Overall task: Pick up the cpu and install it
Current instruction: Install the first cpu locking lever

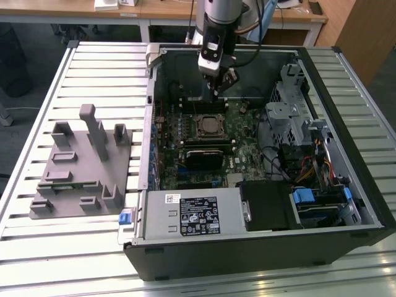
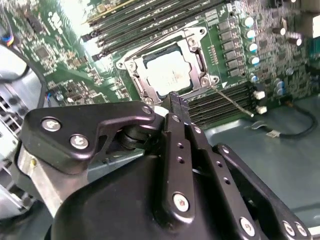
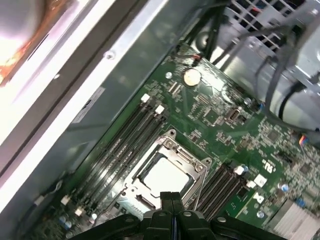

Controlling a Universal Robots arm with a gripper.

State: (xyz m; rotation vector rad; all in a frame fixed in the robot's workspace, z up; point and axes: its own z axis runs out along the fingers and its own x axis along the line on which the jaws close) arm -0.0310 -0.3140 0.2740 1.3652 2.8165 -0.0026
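Note:
The cpu [image 1: 207,126], a square chip with a shiny silver top, lies flat inside the metal-framed socket [image 2: 199,54] on the green motherboard [image 1: 244,148]. Both wrist views show it: cpu [image 2: 167,75], cpu [image 3: 165,175]. My gripper [image 1: 217,94] hangs inside the open computer case, a little above the socket's far edge. Its two black fingers are pressed together with nothing between them, seen as gripper [image 2: 177,98] and gripper [image 3: 171,196]. A thin wire lever [image 2: 232,102] sticks out beside the socket.
The black case wall [image 1: 151,124] and a grey drive cage [image 1: 291,111] flank the board. Memory slots [image 3: 132,132] run on both sides of the socket. A grey moulded holder [image 1: 80,164] sits on the slatted table at the exterior view's left.

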